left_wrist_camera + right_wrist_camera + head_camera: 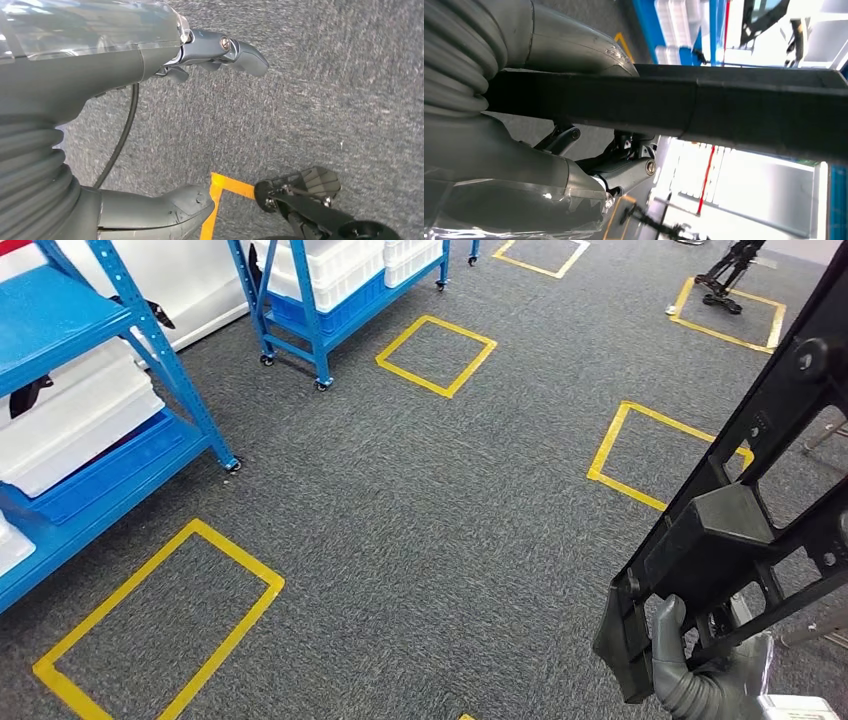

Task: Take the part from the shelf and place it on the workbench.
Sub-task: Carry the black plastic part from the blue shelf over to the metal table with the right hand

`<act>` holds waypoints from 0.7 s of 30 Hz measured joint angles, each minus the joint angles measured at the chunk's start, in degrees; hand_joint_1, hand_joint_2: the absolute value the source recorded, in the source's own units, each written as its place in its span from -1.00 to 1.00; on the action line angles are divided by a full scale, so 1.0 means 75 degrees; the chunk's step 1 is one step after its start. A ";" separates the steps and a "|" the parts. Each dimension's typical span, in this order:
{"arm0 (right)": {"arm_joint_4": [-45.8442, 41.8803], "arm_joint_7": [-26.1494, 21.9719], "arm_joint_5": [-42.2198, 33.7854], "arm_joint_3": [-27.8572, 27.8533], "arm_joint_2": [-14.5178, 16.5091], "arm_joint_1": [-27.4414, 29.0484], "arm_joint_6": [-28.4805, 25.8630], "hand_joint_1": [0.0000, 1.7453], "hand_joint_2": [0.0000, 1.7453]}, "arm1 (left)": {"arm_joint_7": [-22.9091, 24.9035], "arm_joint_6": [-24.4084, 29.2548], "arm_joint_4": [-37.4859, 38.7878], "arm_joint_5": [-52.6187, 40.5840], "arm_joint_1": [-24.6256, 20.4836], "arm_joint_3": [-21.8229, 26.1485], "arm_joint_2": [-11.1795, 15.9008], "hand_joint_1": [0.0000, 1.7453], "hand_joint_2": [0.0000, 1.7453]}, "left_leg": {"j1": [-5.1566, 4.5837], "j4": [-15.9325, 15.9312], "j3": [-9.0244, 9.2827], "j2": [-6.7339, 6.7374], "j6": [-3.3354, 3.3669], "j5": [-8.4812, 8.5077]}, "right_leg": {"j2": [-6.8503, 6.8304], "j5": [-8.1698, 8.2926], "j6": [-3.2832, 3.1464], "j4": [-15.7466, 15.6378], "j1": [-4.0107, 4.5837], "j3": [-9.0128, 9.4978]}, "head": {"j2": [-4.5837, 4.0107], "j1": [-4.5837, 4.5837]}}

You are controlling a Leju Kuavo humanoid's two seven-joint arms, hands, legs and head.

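Part, a long black ribbed plastic frame, carried in our right hand over the grey carpet, clear of the blue shelf.

We judge it stiff, fairly light and awkwardly long; fingers wrap its lower end. Our left hand hangs empty, fingers apart. No readable writing.

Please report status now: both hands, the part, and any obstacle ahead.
Right robot hand grips the black part, carried off the shelf. Left robot hand empty, fingers apart, hanging above the carpet. Workbench out of sight. Carpet ahead open; blue shelves stand to the left.
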 joint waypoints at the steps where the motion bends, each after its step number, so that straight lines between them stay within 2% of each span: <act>1: 0.0007 0.0009 0.0001 0.0000 0.0000 0.0005 -0.0003 1.00 1.00 | 0.0000 0.0000 0.0012 0.0000 0.0006 0.0001 0.0001 -1.00 1.00 | -0.0007 0.0001 -0.0002 0.0111 -0.0002 -0.0011 | -0.0041 -0.0083 0.0019 0.0322 -0.0005 -0.0161 | 0.0000 0.0000; 2: 0.0012 0.0015 0.0001 0.0000 0.0000 0.0012 -0.0007 1.00 1.00 | -0.0001 -0.0001 0.0020 0.0000 0.0008 0.0001 0.0003 -1.00 1.00 | -0.0009 0.0002 0.0002 0.0215 -0.0009 -0.0024 | -0.0061 -0.0021 0.0024 0.0370 -0.0007 -0.0182 | 0.0000 0.0000; 3: 0.0017 0.0015 0.0007 -0.0001 0.0000 0.0015 -0.0018 1.00 1.00 | -0.0004 -0.0001 0.0029 0.0000 0.0004 0.0000 0.0004 -1.00 1.00 | -0.0009 0.0002 0.0015 0.0312 -0.0024 -0.0041 | -0.0095 0.0172 0.0016 0.0098 -0.0005 -0.0030 | 0.0000 0.0001; 5: 0.0018 -0.0015 0.0041 -0.0009 0.0000 0.0013 -0.0065 1.00 1.00 | -0.0015 -0.0003 0.0045 0.0000 -0.0005 -0.0003 0.0004 -1.00 1.00 | -0.0023 0.0004 0.0066 0.0476 -0.0074 -0.0086 | -0.0339 0.0620 -0.0044 -0.0954 0.0028 0.0564 | 0.0000 0.0001; 6: 0.0015 -0.0039 0.0073 -0.0017 0.0000 0.0011 -0.0095 1.00 1.00 | -0.0023 -0.0003 0.0053 0.0000 -0.0007 -0.0004 0.0004 -1.00 1.00 | -0.0038 0.0007 0.0096 0.0544 -0.0111 -0.0114 | -0.0462 0.0761 -0.0092 -0.1402 0.0056 0.0809 | 0.0000 -0.0001; 7: 0.0007 -0.0068 0.0107 -0.0032 0.0000 0.0009 -0.0126 1.00 1.00 | -0.0029 -0.0003 0.0059 0.0000 -0.0007 -0.0006 0.0004 -1.00 1.00 | -0.0054 0.0009 0.0121 0.0603 -0.0150 -0.0139 | -0.0543 0.0814 -0.0138 -0.1660 0.0083 0.0943 | 0.0000 -0.0004; 8: -0.0004 -0.0090 0.0138 -0.0051 0.0000 0.0008 -0.0157 1.00 1.00 | -0.0034 -0.0003 0.0063 0.0000 -0.0012 -0.0008 0.0005 -1.00 1.00 | -0.0068 0.0005 0.0146 0.0667 -0.0189 -0.0160 | -0.0540 0.0805 -0.0182 -0.1733 0.0108 0.0963 | 0.0000 -0.0007; 10: -0.0044 -0.0118 0.0184 -0.0098 0.0002 0.0031 -0.0208 1.00 1.00 | -0.0039 -0.0004 0.0069 0.0000 -0.0030 -0.0021 0.0007 -1.00 1.00 | -0.0065 0.0000 0.0197 0.0765 -0.0265 -0.0204 | -0.0361 0.0835 -0.0267 -0.1765 0.0096 0.0951 | 0.0000 -0.0011; 11: -0.0074 -0.0124 0.0200 -0.0116 0.0004 0.0043 -0.0225 1.00 1.00 | -0.0042 -0.0005 0.0071 0.0001 -0.0040 -0.0030 0.0008 -1.00 1.00 | -0.0055 0.0078 0.0190 0.0671 -0.0297 -0.0282 | -0.0277 0.0854 -0.0317 -0.1797 0.0078 0.0965 | 0.0000 -0.0019; 13: -0.0121 -0.0130 0.0224 -0.0138 0.0006 0.0055 -0.0236 1.00 1.00 | -0.0047 -0.0006 0.0077 0.0001 -0.0039 -0.0041 0.0009 -1.00 1.00 | -0.0022 0.0661 -0.0046 0.0272 -0.0339 -0.0661 | -0.0132 0.0892 -0.0415 -0.1854 0.0040 0.1003 | 0.0000 -0.0050; 14: -0.0131 -0.0133 0.0232 -0.0144 0.0006 0.0055 -0.0237 1.00 1.00 | -0.0044 -0.0006 0.0082 0.0001 -0.0028 -0.0041 0.0009 -1.00 1.00 | -0.0015 0.1180 -0.0287 0.0066 -0.0344 -0.0925 | -0.0055 0.0891 -0.0445 -0.1858 0.0051 0.1004 | 0.0000 -0.0063; 15: -0.0132 -0.0133 0.0240 -0.0150 0.0007 0.0057 -0.0236 1.00 1.00 | -0.0037 -0.0005 0.0087 0.0000 -0.0014 -0.0041 0.0009 -1.00 1.00 | -0.0009 0.1725 -0.0560 -0.0034 -0.0347 -0.1146 | 0.0034 0.0889 -0.0464 -0.1853 0.0060 0.1003 | 0.0000 -0.0073; 16: -0.0132 -0.0133 0.0246 -0.0156 0.0010 0.0062 -0.0235 1.00 1.00 | -0.0030 -0.0004 0.0093 0.0000 0.0002 -0.0040 0.0009 -1.00 1.00 | -0.0009 0.2136 -0.0784 -0.0079 -0.0348 -0.1249 | 0.0140 0.0884 -0.0472 -0.1846 0.0070 0.1007 | 0.0000 -0.0075; 17: -0.0132 -0.0132 0.0252 -0.0160 0.0016 0.0067 -0.0235 1.00 1.00 | -0.0024 -0.0003 0.0096 0.0000 0.0014 -0.0039 0.0010 -1.00 1.00 | -0.0009 0.2280 -0.0898 -0.0098 -0.0344 -0.1188 | 0.0252 0.0877 -0.0474 -0.1835 0.0077 0.1015 | 0.0000 -0.0075; 18: -0.0132 -0.0131 0.0257 -0.0162 0.0023 0.0070 -0.0234 1.00 1.00 | -0.0021 -0.0001 0.0098 0.0000 0.0019 -0.0039 0.0011 -1.00 1.00 | -0.0009 0.2109 -0.0866 -0.0114 -0.0333 -0.0969 | 0.0366 0.0868 -0.0471 -0.1819 0.0080 0.1028 | 0.0000 -0.0078; 19: -0.0132 -0.0130 0.0261 -0.0164 0.0032 0.0070 -0.0233 1.00 1.00 | -0.0020 -0.0001 0.0100 0.0000 0.0020 -0.0039 0.0012 -1.00 1.00 | -0.0008 0.1649 -0.0701 -0.0180 -0.0314 -0.0637 | 0.0475 0.0853 -0.0460 -0.1798 0.0080 0.1042 | 0.0000 -0.0080; 20: -0.0131 -0.0130 0.0264 -0.0165 0.0041 0.0070 -0.0233 1.00 1.00 | -0.0020 0.0001 0.0100 0.0000 0.0019 -0.0039 0.0016 -1.00 1.00 | -0.0003 0.1110 -0.0491 -0.0344 -0.0287 -0.0346 | 0.0572 0.0833 -0.0442 -0.1771 0.0075 0.1047 | 0.0000 -0.0083; 21: -0.0130 -0.0127 0.0269 -0.0165 0.0047 0.0065 -0.0232 1.00 1.00 | -0.0020 0.0004 0.0101 0.0000 0.0017 -0.0039 0.0020 -1.00 1.00 | 0.0004 0.0642 -0.0312 -0.0505 -0.0265 -0.0152 | 0.0667 0.0810 -0.0412 -0.1728 0.0077 0.1034 | 0.0000 -0.0082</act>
